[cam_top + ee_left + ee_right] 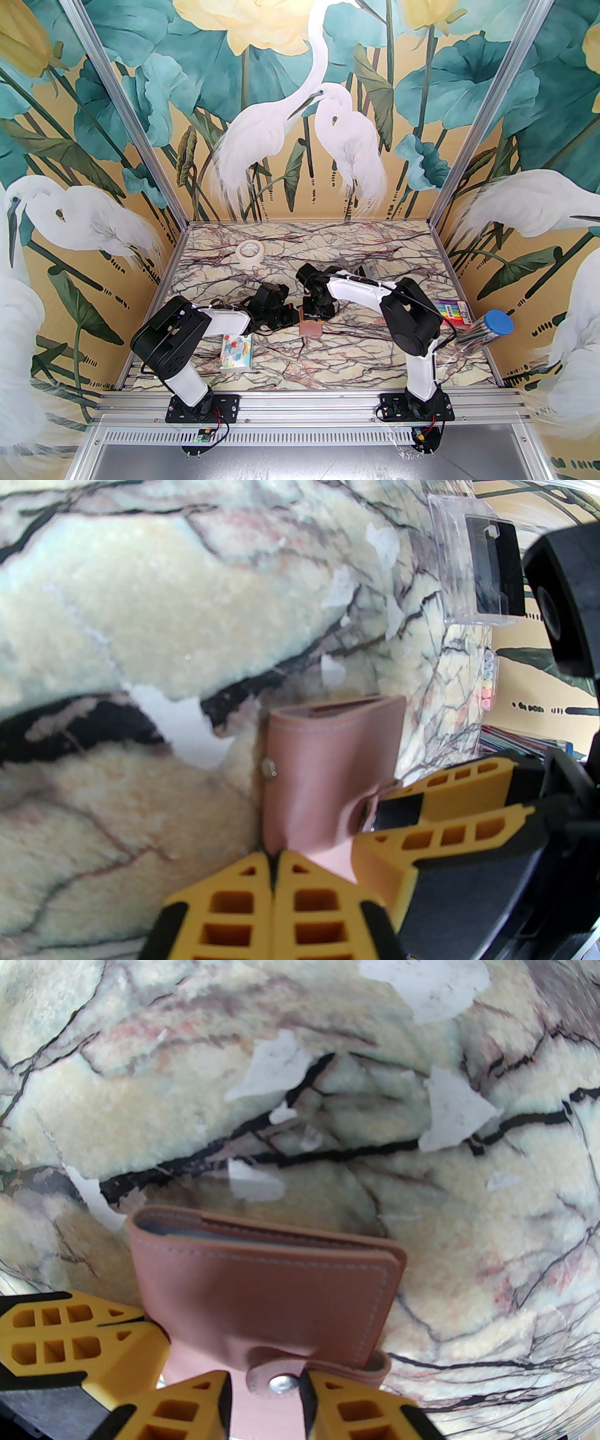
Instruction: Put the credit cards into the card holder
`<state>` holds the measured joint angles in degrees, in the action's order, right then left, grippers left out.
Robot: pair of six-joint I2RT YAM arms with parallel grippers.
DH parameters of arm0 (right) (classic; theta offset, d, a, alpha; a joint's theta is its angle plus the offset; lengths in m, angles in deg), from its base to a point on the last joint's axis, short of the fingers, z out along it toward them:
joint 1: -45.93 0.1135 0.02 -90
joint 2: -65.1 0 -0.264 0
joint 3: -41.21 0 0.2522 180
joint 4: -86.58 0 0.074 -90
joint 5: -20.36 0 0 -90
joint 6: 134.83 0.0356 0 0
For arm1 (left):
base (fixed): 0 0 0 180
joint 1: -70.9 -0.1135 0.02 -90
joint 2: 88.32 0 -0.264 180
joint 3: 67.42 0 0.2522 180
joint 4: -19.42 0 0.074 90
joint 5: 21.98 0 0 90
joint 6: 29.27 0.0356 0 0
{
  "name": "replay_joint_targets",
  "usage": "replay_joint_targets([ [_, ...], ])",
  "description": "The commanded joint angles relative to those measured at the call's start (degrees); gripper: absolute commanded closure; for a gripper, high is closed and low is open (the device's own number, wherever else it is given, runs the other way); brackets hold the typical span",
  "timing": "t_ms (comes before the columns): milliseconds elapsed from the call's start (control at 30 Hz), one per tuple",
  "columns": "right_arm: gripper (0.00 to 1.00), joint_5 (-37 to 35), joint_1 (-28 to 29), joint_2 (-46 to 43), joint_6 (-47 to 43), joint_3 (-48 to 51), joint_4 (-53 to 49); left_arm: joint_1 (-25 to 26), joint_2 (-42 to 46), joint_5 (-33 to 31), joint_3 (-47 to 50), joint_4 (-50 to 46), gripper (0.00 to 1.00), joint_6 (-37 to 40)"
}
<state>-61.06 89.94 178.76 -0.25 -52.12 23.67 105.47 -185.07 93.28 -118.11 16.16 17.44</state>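
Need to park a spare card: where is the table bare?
Free: the near strip between the cartoon-printed tissue pack and the right arm's base; the far edge right of the white tape roll. Crowded: the centre, where the left hand and right hand meet on the dusty-pink folding card holder, and the right edge by the blue-capped clear tube.

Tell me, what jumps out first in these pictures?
The white egrets painted on the walls dominate the overhead view. At the middle of the marbled table sits a dusty-pink card holder. The left gripper pinches its edge, while the right gripper has fingers either side of its snap tab.
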Motion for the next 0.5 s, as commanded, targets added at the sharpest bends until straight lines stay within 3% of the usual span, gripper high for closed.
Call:
replay_joint_targets([
  [0, 0.68, -4.0, 0.3, 3.6, -1.6, 0.0, -2.8, 0.0, -1.0, -2.9, 0.4, -3.7, 1.0, 1.3],
  [467, 0.7, -7.4, 0.5, 6.4, -2.9, -1.5, -5.2, -0.1, -1.4, -3.0, 0.9, -3.2, 1.0, 1.0],
])
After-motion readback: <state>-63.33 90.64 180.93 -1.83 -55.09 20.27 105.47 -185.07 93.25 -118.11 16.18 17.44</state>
